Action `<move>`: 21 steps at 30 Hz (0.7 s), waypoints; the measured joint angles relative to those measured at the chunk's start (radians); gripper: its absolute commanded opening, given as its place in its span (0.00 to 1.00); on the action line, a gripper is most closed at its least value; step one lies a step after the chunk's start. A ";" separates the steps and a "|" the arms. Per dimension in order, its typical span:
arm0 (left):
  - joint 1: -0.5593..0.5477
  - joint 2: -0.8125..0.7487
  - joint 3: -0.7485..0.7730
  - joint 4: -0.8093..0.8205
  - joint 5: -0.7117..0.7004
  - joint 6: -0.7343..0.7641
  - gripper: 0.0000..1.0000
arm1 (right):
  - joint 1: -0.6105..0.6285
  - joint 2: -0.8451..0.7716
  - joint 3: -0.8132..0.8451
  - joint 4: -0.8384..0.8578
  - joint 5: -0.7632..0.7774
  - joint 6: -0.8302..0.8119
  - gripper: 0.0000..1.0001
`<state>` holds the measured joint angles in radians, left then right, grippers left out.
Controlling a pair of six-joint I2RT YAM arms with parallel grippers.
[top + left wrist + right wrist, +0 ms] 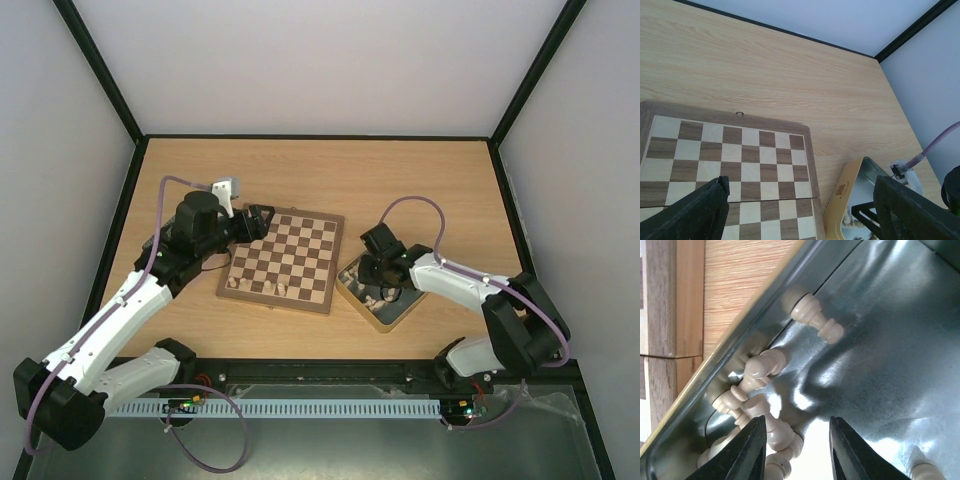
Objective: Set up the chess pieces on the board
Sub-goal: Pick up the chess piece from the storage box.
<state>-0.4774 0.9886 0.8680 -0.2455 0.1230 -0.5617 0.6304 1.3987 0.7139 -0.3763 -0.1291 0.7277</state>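
Down in the gold tin (pixel 890 330), my right tool (pixel 797 420) hangs with its fingers parted over a heap of pale chess pieces (pixel 762 367), none pinched. My left tool (pixel 800 182) gapes wide, released, above the board's (pixel 740 150) far left corner. A few chessmen (pixel 283 289) stand on its near row. The tin's side stamp (pixel 841 190) is too small to read.

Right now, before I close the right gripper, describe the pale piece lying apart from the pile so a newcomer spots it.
Look inside the gold-rimmed tin right of the chessboard, on its shiny floor. Most pale pieces huddle against the wall by the right gripper; this pale pawn lies alone on its side, farther from the jaws, touching none of them.
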 measured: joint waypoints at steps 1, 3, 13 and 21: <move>0.000 0.000 0.000 0.000 0.000 0.002 0.81 | 0.005 0.003 0.003 -0.001 0.000 -0.002 0.36; 0.000 0.000 0.000 0.000 -0.001 0.002 0.81 | 0.016 0.009 0.009 -0.001 -0.002 -0.006 0.36; 0.000 -0.001 0.000 0.000 -0.004 0.005 0.81 | 0.067 0.016 0.026 -0.014 0.022 -0.010 0.27; 0.000 -0.003 0.000 0.000 -0.004 0.005 0.81 | 0.084 0.025 0.031 -0.021 0.055 -0.012 0.18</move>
<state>-0.4774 0.9859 0.8680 -0.2459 0.1192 -0.5568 0.7139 1.4235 0.7452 -0.3977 -0.0738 0.7155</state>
